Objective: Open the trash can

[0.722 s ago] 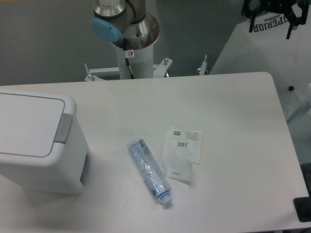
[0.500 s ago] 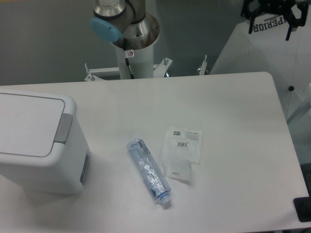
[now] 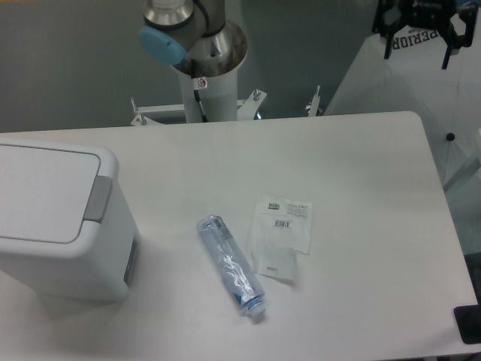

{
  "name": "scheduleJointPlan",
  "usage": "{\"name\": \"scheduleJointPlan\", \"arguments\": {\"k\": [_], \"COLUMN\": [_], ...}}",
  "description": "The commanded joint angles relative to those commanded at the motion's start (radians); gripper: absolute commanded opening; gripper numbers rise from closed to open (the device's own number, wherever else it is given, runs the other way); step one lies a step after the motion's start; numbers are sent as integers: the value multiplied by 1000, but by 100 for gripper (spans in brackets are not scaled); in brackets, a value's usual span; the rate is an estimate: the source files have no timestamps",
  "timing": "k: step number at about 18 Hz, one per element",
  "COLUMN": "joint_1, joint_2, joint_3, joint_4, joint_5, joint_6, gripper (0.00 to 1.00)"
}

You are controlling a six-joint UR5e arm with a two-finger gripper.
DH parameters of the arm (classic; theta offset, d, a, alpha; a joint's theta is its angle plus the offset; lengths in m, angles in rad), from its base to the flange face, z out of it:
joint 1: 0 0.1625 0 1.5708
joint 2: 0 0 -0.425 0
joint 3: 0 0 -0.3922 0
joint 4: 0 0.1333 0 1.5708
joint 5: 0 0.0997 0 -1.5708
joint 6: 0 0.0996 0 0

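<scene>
Trash can (image 3: 64,222) sits at the table's (image 3: 361,165) left edge, lid flat and closed, grey push tab (image 3: 98,199) facing right. Gripper (image 3: 418,26) hangs at top right, well apart from it, fingers spread. A clear bottle (image 3: 231,265) lies beside a plastic packet (image 3: 281,235).

It looked like a robotics lab: a grey-and-silver robot arm base with a blue cap (image 3: 197,45) was bolted behind a plain white rounded worktop (image 3: 361,173), against bare grey walls.
</scene>
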Motion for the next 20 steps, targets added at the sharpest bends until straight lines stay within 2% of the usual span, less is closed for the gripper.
{"name": "scheduleJointPlan", "arguments": {"k": [3, 6, 7, 11, 13, 16, 20], "joint_1": [-104, -172, -193, -285, -354, -410, -482], "joint_2": [-31, -48, -46, -38, -38, -41, -70], "joint_3": [0, 0, -2, -2, -26, -23, -29], "joint_4": [78, 169, 181, 184, 189, 199, 224], "joint_5": [3, 5, 5, -6, -2, -21, -46], "joint_6": [-225, -410, -471, -744, -877, -1046, -1136], "gripper": [100, 100, 100, 100, 100, 100, 100]}}
